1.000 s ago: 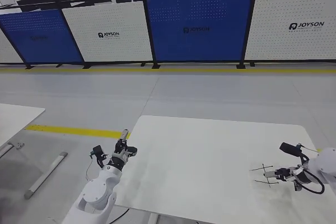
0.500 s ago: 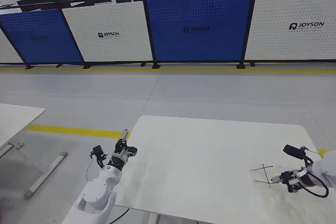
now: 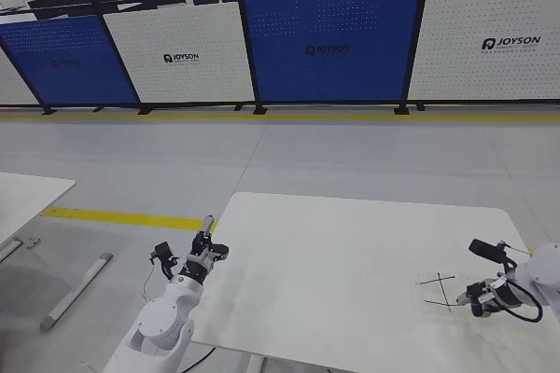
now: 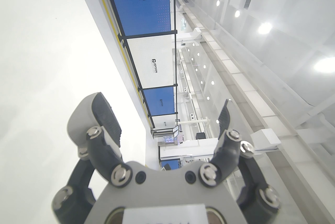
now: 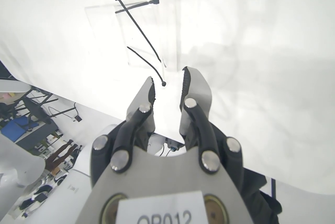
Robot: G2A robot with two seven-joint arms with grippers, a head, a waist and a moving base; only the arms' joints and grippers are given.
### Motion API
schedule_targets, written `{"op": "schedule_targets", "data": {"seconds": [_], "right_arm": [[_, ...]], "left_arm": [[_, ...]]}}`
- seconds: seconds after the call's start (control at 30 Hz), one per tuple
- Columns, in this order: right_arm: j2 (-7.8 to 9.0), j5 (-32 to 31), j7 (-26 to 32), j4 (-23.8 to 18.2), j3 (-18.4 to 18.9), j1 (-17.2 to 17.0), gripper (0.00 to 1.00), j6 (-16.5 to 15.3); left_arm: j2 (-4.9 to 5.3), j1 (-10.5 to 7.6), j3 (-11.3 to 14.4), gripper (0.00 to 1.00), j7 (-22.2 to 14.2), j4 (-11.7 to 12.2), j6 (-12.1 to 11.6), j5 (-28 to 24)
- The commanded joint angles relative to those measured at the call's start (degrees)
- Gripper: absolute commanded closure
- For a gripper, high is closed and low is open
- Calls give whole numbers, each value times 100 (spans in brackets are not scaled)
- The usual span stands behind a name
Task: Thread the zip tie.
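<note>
Three black zip ties lie on a clear plastic sheet (image 5: pixel 104 26) near the table's right edge. A long zip tie (image 5: pixel 138 28) crosses a shorter one (image 5: pixel 136 5), and a third zip tie (image 5: pixel 146 64) lies nearest my right gripper (image 5: pixel 168 76). That gripper is open and its fingertips flank the third tie's head without touching it. From above, the zip ties (image 3: pixel 439 281) lie just left of the right gripper (image 3: pixel 461 299). My left gripper (image 4: pixel 162 102) is open and holds nothing; it sits at the table's left edge (image 3: pixel 204 227), pointing away toward the room.
The white table (image 3: pixel 336 270) is bare between the two arms. Another white table (image 3: pixel 19 200) stands off to the left. Blue and white partition panels (image 3: pixel 327 51) line the far side of the floor.
The right gripper has barely moved, but its fingers have drawn closer together. The ties lie as before. The left arm has not moved.
</note>
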Motion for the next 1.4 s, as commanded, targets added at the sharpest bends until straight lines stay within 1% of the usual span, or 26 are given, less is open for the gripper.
{"op": "schedule_targets", "data": {"seconds": [0.0, 0.07, 0.2, 0.33, 0.4, 0.43, 0.47, 0.53, 0.63, 0.7, 0.9, 0.93, 0.97, 1.0, 1.37], "right_arm": [[-31, -1, 0, 56, -55, 52, 76, 9], [-65, 10, 0, 123, -116, 105, 78, -5], [-108, 23, 0, 219, -218, 184, 74, -72], [-138, 55, 0, 300, -310, 254, 75, -125], [-149, 83, 0, 350, -348, 289, 73, -150], [-153, 92, 0, 366, -363, 302, 74, -157], [-156, 97, 0, 378, -379, 311, 80, -160], [-162, 103, 0, 394, -405, 331, 85, -164], [-161, 100, 0, 386, -430, 339, 88, -169], [-157, 96, 0, 380, -438, 342, 86, -170], [-148, 100, 0, 364, -439, 344, 88, -168], [-147, 97, 0, 359, -441, 345, 95, -162], [-146, 98, 0, 356, -443, 345, 96, -160], [-145, 98, 0, 355, -443, 347, 100, -158], [-90, 118, 0, 276, -355, 322, 100, -159]], "left_arm": [[0, 0, 0, 0, 0, 0, 0, 0], [0, 0, 0, 0, 0, 0, 0, 0], [0, 0, 0, 0, 0, 0, 0, 0], [0, 0, 0, 0, 0, 0, 0, 0], [0, 0, 0, 0, 0, 0, 0, 0], [0, 0, 0, 0, 0, 0, 0, 0], [0, 0, 0, 0, 0, 0, 0, 0], [0, 0, 0, 0, 0, 0, 0, 0], [0, 0, 0, 0, 0, 0, 0, 0], [0, 0, 0, 0, 0, 0, 0, 0], [0, 0, 0, 0, 0, 0, 0, 0], [0, 0, 0, 0, 0, 0, 0, 0], [0, 0, 0, 0, 0, 0, 0, 0], [0, 0, 0, 0, 0, 0, 0, 0], [0, 0, 0, 0, 0, 0, 0, 0]]}}
